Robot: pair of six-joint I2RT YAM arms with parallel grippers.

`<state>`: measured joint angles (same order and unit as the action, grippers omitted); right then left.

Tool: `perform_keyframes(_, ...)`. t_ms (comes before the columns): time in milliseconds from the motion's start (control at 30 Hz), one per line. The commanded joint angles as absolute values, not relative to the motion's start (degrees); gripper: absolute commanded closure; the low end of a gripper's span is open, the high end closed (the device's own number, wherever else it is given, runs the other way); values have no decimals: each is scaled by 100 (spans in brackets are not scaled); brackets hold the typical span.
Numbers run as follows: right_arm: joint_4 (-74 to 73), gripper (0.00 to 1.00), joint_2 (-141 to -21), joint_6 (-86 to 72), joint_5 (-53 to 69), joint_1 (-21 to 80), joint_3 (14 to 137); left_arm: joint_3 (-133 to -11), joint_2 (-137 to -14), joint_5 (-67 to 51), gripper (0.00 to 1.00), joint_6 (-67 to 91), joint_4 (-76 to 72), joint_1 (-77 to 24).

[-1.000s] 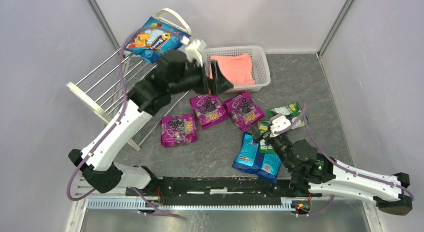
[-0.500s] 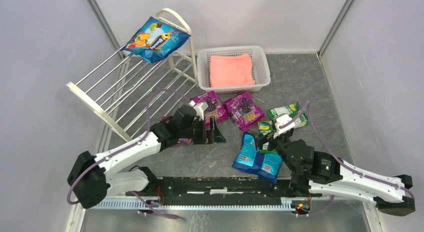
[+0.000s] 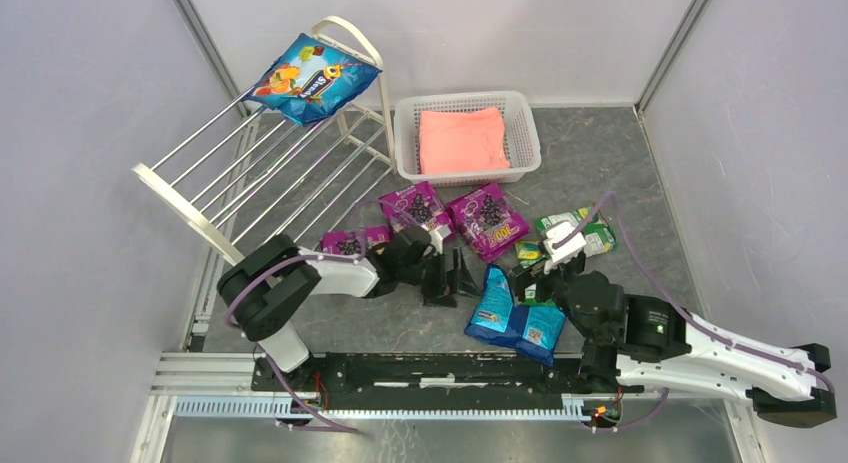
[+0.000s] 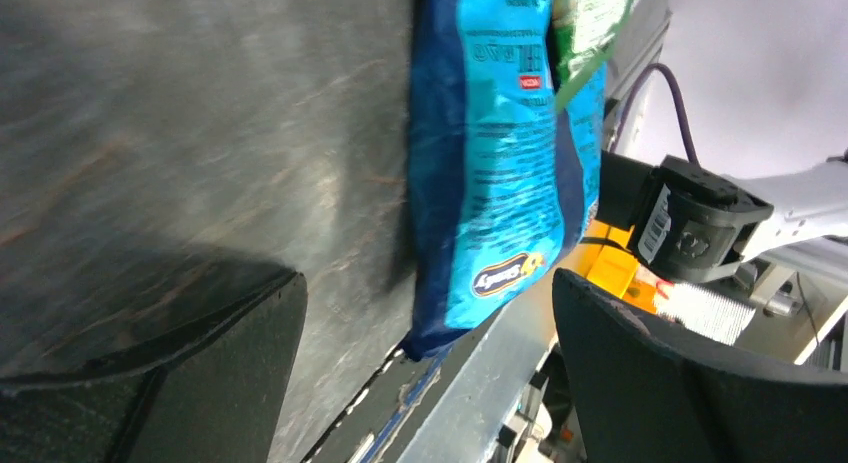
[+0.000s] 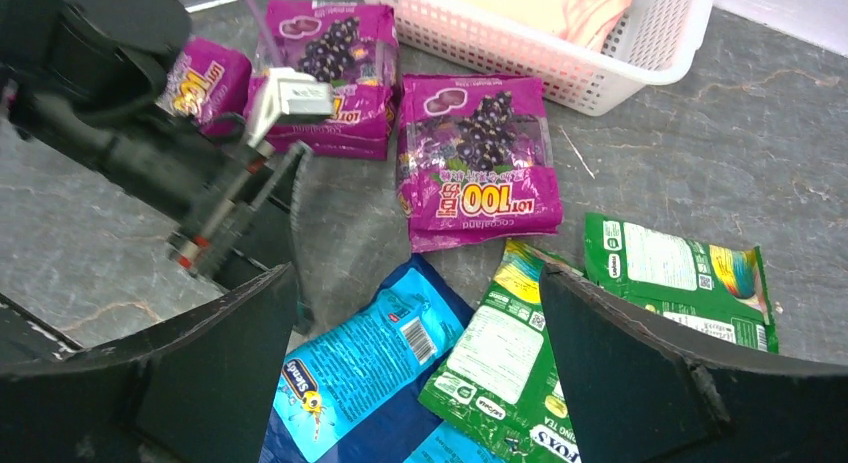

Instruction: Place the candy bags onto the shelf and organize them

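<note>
Shows left claw (image 4: 428, 283) spread wide and empty, low over the surface by the near edge, facing the blue bag (image 3: 515, 318). Shows right claw (image 5: 417, 278) spread too (nothing pinched), above the blue and green-and-white bags (image 3: 568, 224). Finds three purple bags (image 3: 488, 219) mid-surface, large blue bag (image 3: 315, 80) atop the shelf (image 3: 185, 213) at far-left corner.

Background stuff: basket, cloth, tabletop

A white plastic mesh basket (image 3: 527, 133) is parked at the far side of the grey marbled tabletop (image 3: 610, 153), and a pink cloth (image 3: 462, 138) is folded flat inside it, so most of the basket floor is covered. The whole scene is boxed in by plain pale walls (image 3: 90, 73), and a metal rail (image 3: 400, 405) is run along the near edge.
</note>
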<state>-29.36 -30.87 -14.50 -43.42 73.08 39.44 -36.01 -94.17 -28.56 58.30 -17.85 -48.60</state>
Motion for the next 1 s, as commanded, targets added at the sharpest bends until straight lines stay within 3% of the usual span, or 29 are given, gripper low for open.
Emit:
perform_keyframes(0, -2650, 2, -2754, -1477, -4424, 7331, 3897, -4309, -9957, -2249, 1, 5793, -2045, -5413)
perform_keyframes(133, -2592, 2, -2541, -1334, -4571, 7330, 3940, -4301, -10596, -2202, 9, 6317, -2579, -5770)
perform_keyframes(233, -2549, 2, -2347, -1259, -4620, 7323, 3922, -4117, -11030, -2303, 21, 6888, -3448, -5862)
perform_keyframes(333, -2480, 2, -2188, -1229, -4649, 7328, 3855, -4199, -11198, -1952, 31, 6846, -3251, -5919)
perform_keyframes(600, -2499, 2, -2284, -1133, -4599, 7328, 3792, -4170, -11241, -1877, 72, 7294, -3756, -5906)
perform_keyframes(800, -2423, 2, -2398, -1050, -4546, 7324, 3727, -3859, -10931, -2015, 83, 7664, -4299, -5808)
perform_keyframes(967, -2305, 2, -2648, -865, -4318, 7332, 3591, -3465, -10100, -1967, 92, 7368, -3597, -5604)
